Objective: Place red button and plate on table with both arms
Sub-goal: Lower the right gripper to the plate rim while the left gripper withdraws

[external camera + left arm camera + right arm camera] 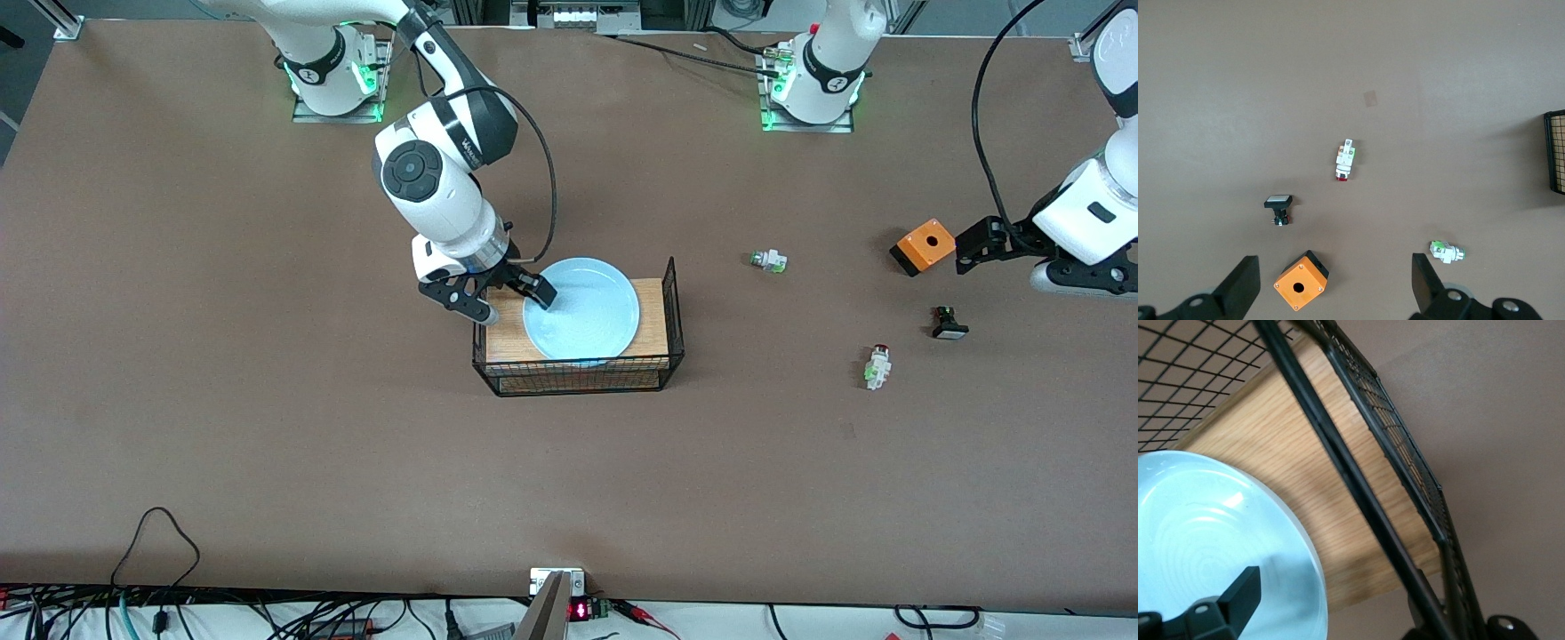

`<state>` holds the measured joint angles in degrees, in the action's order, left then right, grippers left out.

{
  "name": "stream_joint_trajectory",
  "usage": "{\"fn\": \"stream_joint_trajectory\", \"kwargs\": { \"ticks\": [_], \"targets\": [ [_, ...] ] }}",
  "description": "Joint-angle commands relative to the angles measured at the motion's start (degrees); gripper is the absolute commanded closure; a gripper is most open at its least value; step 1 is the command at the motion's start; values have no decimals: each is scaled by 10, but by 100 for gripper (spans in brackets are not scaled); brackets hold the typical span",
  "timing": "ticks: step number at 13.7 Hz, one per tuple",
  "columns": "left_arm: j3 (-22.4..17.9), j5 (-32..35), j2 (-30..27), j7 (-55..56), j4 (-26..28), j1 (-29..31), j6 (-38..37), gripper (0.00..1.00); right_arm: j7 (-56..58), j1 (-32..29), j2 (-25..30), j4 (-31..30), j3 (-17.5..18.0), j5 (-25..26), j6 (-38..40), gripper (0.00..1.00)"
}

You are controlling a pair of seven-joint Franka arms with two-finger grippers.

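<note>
Plate on the rack, red button on the counter

We saw the counter (267, 400) bearing the rack (578, 369) with the plate (582, 308) flat on it, the right claw (516, 300) spread astride its rim. The left claw (978, 244) hung released over the counter. The red button (877, 365) lay lengthwise, cap end farther from the front camera.

Wooden rack (578, 360), orange box (923, 246)

The left gripper (969, 253) reaches in from the picture's edge, most of its arm cut off. The plate (582, 309) hides much of the rack (662, 307) shelf. The red button (877, 364) is too small for detail.
</note>
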<state>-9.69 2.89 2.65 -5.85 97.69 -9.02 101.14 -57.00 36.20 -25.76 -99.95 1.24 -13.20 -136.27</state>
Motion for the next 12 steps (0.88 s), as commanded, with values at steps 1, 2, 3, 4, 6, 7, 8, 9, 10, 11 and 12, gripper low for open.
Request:
{"fn": "stream_joint_trajectory", "kwargs": {
  "ticks": [1,2,3,4,6,7,8,9,10,11,12],
  "targets": [
    [-11,-11,-11,6,14,-10,10,0,8,11,-6,12,-7,-2,4,13],
    [-11,-12,-10,6,14,-9,10,0,8,13,-6,12,-6,-5,5,16],
    [-11,-12,-9,6,14,-8,10,0,7,13,-6,12,-6,-7,8,21],
    [-11,-12,-8,6,15,-7,10,0,4,14,-6,12,-6,-7,18,23],
    [-11,-12,-7,6,15,-7,10,0,0,21,-6,19,-7,-8,23,22],
    [-11,-12,-6,6,15,-7,10,0,0,26,-6,19,-8,-7,23,21],
    [-11,-12,-5,5,15,-7,10,0,0,27,-6,19,-11,-8,23,21],
    [-11,-12,-5,5,15,-7,10,0,-4,34,-6,19,-11,-8,23,20],
    [-11,-12,-5,5,15,-7,10,0,-9,41,-7,19,-16,-7,23,20],
    [-11,-12,-4,5,15,-7,10,0,-10,47,-10,20,-18,-7,23,22],
    [-11,-12,-4,5,15,-7,10,0,-10,48,-11,24,-21,-7,23,25]
  ]
}}
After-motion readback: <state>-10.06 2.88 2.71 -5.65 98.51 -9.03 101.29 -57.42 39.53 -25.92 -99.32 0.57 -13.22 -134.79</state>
